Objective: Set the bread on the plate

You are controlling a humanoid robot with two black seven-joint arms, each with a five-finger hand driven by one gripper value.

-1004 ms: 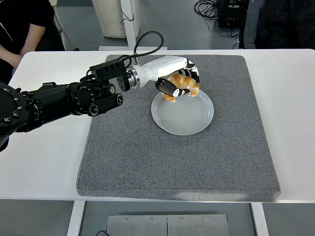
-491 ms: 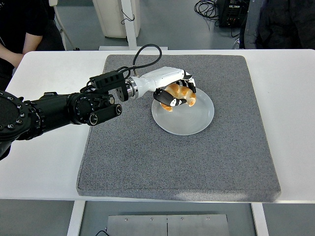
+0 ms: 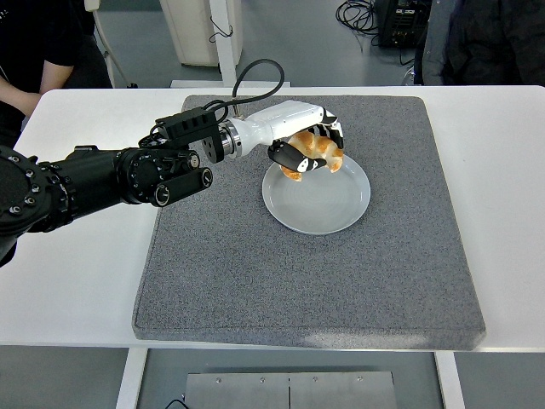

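Observation:
A golden croissant-shaped bread (image 3: 316,150) is held in my left hand (image 3: 308,146), whose white and black fingers curl around it. The hand hovers over the far left rim of a pale grey round plate (image 3: 324,209) that lies on the grey mat. The bread hangs just above the plate's upper edge, partly hidden by my fingers. My black left arm (image 3: 102,183) reaches in from the left edge. My right arm does not show.
A dark grey mat (image 3: 341,281) covers the middle of the white table (image 3: 68,273). A person's arm (image 3: 17,98) shows at the top left, another person in dark clothes at the top right. Cables and equipment lie on the floor beyond.
My left hand dipped toward the plate with the bread half a second ago, then rose and shifted slightly back up and right, still gripping the bread.

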